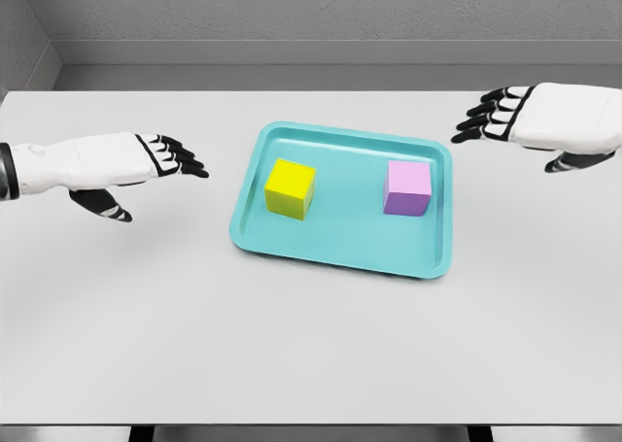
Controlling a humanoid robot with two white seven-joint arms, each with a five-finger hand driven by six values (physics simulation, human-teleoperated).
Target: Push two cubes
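matt yellow cube point(290, 188), matt purple cube point(407, 187), smooth teal plastic-looking tray point(342, 230)

A pale grey table point(311, 345) filled most of the view, its top smooth and matte. Its far edge ran straight across, near the top. Behind it stood a grey back wall point(330, 10) with a rough, speckled surface, and a darker band lay along its foot. A side wall point(21, 34) of the same grey met it in a corner at the upper left. The light was soft and even, with faint shadows on the tabletop.
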